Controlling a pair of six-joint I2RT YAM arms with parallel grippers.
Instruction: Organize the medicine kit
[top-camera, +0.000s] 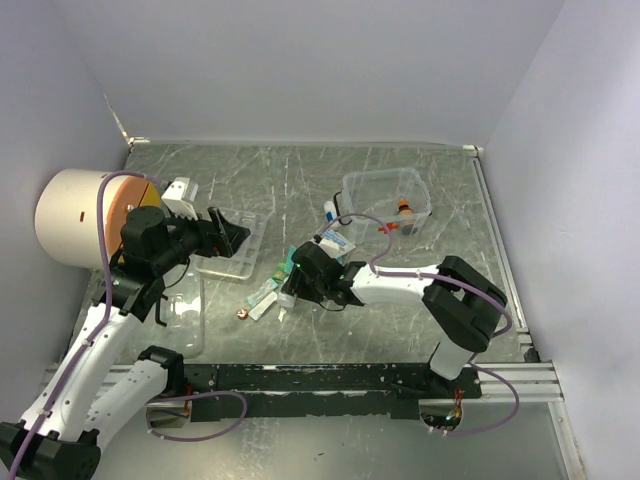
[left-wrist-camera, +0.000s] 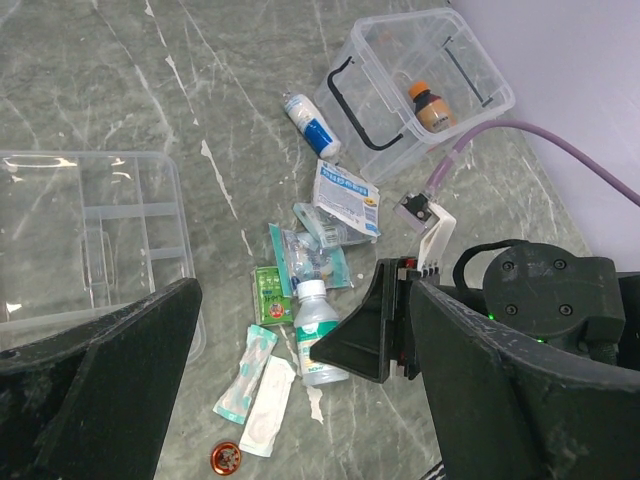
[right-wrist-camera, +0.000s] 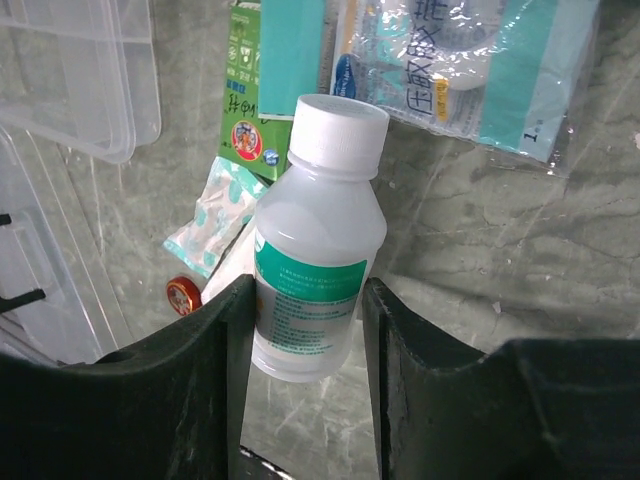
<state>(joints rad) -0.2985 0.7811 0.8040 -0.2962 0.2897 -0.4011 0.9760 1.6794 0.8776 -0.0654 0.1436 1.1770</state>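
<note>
My right gripper is low over the table, shut on a white bottle with a green label, one finger on each side of its body. The bottle also shows in the left wrist view, among the loose items. My left gripper is open and empty, held above the table beside the clear compartment tray. In the top view the left gripper is over that tray and the right gripper is at the pile.
A clear bin with a black handle holds a brown bottle with an orange cap. Nearby lie a blue-and-white vial, a sachet, a green box, two plaster packets and a red tin. A large roll stands far left.
</note>
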